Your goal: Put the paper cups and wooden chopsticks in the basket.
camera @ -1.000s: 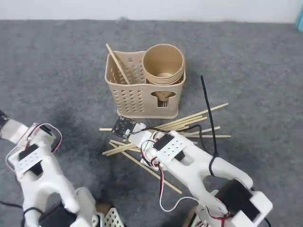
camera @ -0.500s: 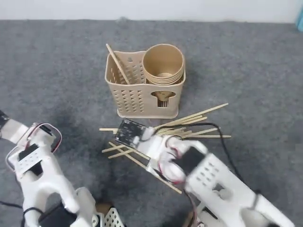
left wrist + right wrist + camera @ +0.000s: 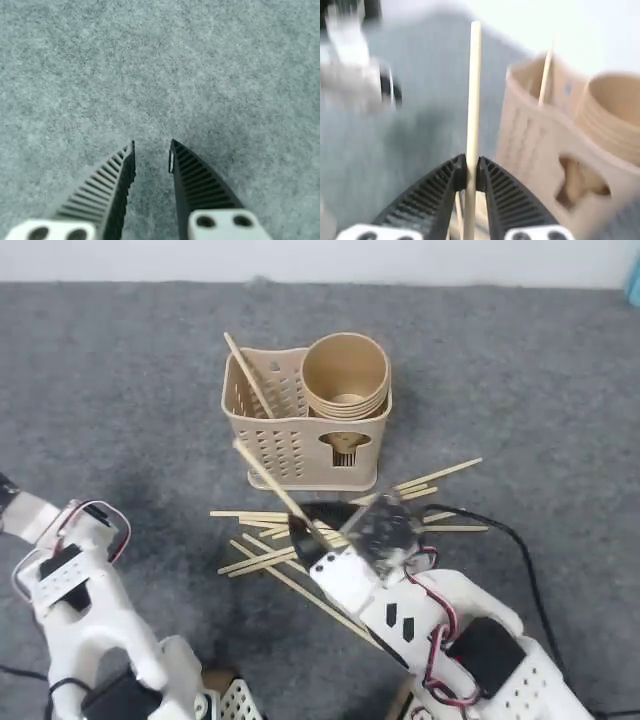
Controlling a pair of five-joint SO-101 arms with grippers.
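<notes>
A beige plastic basket [image 3: 290, 440] stands on the grey carpet. A stack of paper cups [image 3: 345, 375] sits in its right compartment, and one chopstick [image 3: 248, 375] leans in the left one. My right gripper [image 3: 315, 535] is shut on a wooden chopstick [image 3: 268, 478], which slants up toward the basket's front. In the right wrist view this chopstick [image 3: 474, 85] runs between the shut fingers [image 3: 451, 182], with the basket [image 3: 535, 130] and cups [image 3: 615, 115] beyond. Several loose chopsticks [image 3: 430, 478] lie on the carpet in front of the basket. My left gripper [image 3: 152, 145] is open over bare carpet.
The left arm [image 3: 70, 585] sits at the lower left, away from the pile. A black cable [image 3: 505, 535] trails to the right of the right arm. Open carpet lies left and right of the basket.
The right arm turned its wrist and lifted one chopstick off the pile; the stick now points up toward the basket. The left arm stayed still.
</notes>
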